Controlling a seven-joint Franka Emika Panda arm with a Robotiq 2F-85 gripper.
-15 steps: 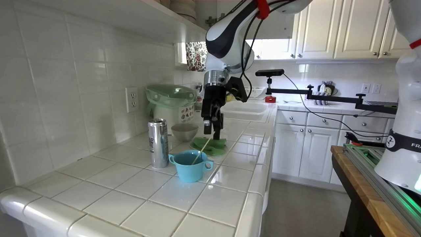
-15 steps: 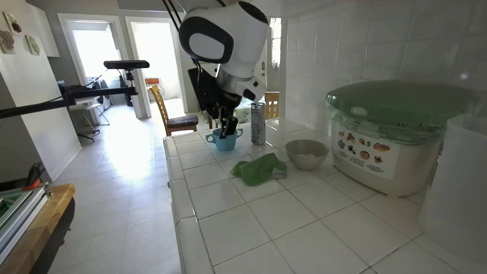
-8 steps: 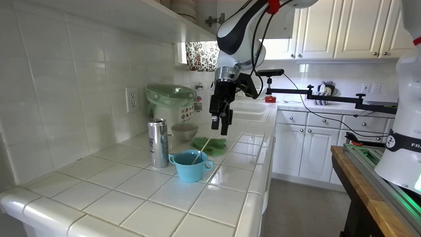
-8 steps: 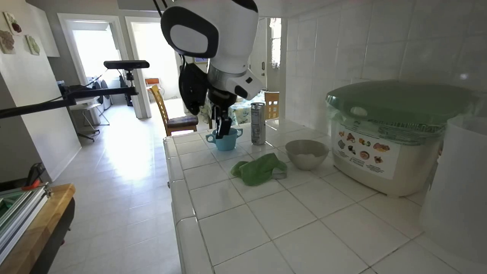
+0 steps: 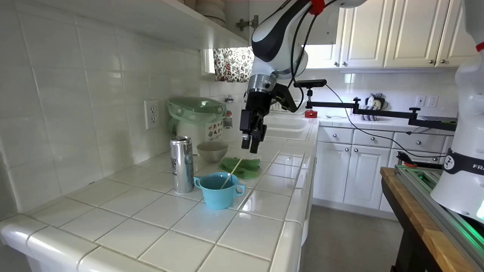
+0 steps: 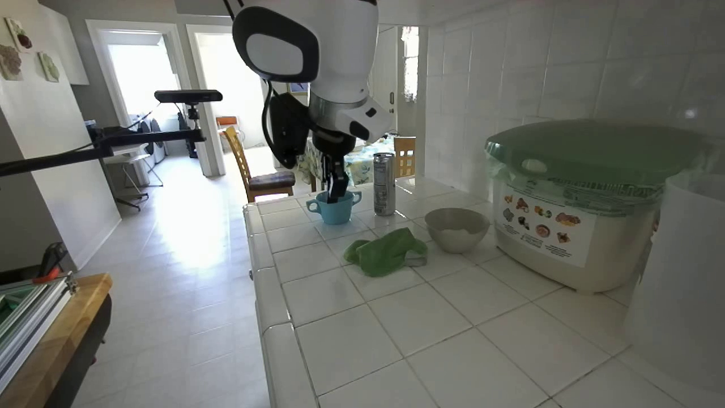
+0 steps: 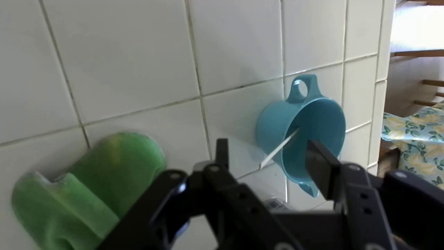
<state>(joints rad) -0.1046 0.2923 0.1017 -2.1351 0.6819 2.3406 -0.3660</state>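
Note:
My gripper (image 5: 250,146) (image 7: 267,159) stands open above the tiled counter, its fingers partly drawn together and holding nothing. A light-blue two-handled cup (image 5: 217,196) (image 6: 336,213) (image 7: 272,126) stands upright on the tiles. From inside it a thin pale stick (image 5: 231,173) (image 7: 279,148) leans out over the rim. In the wrist view the stick's free end appears in the gap between the fingers, but the exterior view shows the gripper a little apart from it. A crumpled green cloth (image 5: 244,169) (image 6: 385,253) (image 7: 128,170) lies beneath and behind the gripper.
A tall silver can (image 5: 182,166) (image 6: 384,186) stands beside the cup. Farther along the wall are a beige bowl (image 5: 211,153) (image 6: 453,241) and a green-lidded bin (image 5: 196,113) (image 6: 544,232). A shelf (image 5: 162,22) overhangs the counter. A camera (image 5: 310,83) sits on a black bar.
In the exterior views my gripper first shifted away from over the cup's side toward the counter's open edge, then slowed. Its fingers have drawn nearer each other. Cup, stick and cloth have not moved.

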